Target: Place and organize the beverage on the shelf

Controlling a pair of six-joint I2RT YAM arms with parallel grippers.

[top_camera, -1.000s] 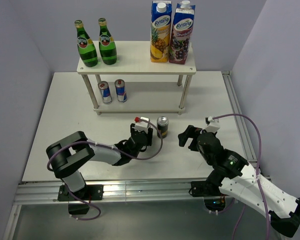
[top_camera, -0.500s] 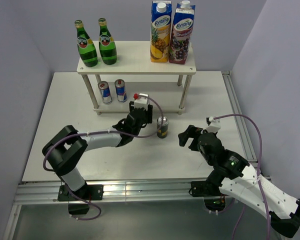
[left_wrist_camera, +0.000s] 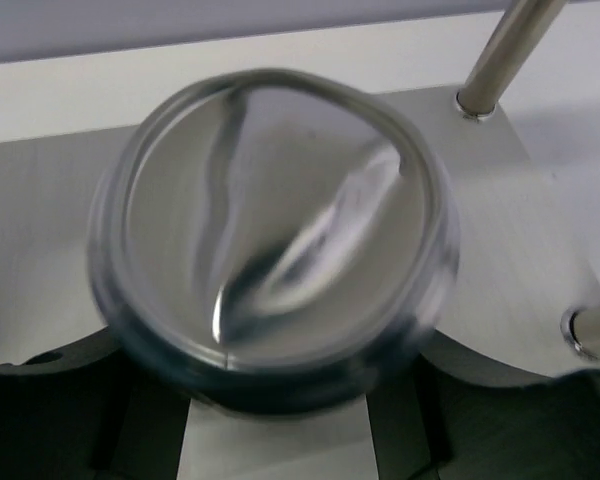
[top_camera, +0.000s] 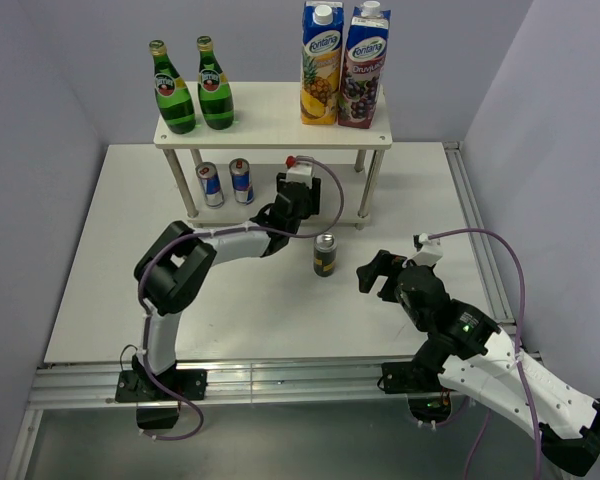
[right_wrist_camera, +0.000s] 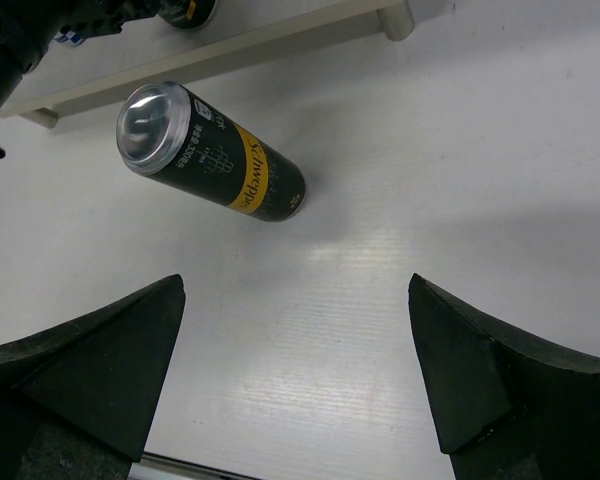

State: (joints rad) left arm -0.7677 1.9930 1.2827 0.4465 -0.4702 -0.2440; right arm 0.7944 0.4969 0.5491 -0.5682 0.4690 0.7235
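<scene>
Two green bottles [top_camera: 173, 90] [top_camera: 215, 85] stand at the left of the shelf's top board [top_camera: 270, 120]. Two small blue-silver cans [top_camera: 210, 184] [top_camera: 241, 180] stand on its lower board [top_camera: 330, 200]. My left gripper [top_camera: 302, 205] reaches in over that lower board, shut on a dark slim can [left_wrist_camera: 270, 230]. In the left wrist view the can's blurred silver end fills the frame above my left gripper [left_wrist_camera: 278, 405]. In the top view the wrist hides it. A second dark can [top_camera: 325, 254] [right_wrist_camera: 215, 160] stands on the table before the shelf. My right gripper [top_camera: 378, 272] [right_wrist_camera: 295, 370] is open, short of this can.
Two tall juice cartons [top_camera: 321, 62] [top_camera: 365, 65] stand at the right of the top board. Thin shelf legs [left_wrist_camera: 505, 50] [left_wrist_camera: 590, 330] rise to the right of the held can. Grey walls close in the table on three sides.
My left arm has swung from the table beside the standing can up and forward to the shelf's lower board, carrying its can. The right arm has not moved.
</scene>
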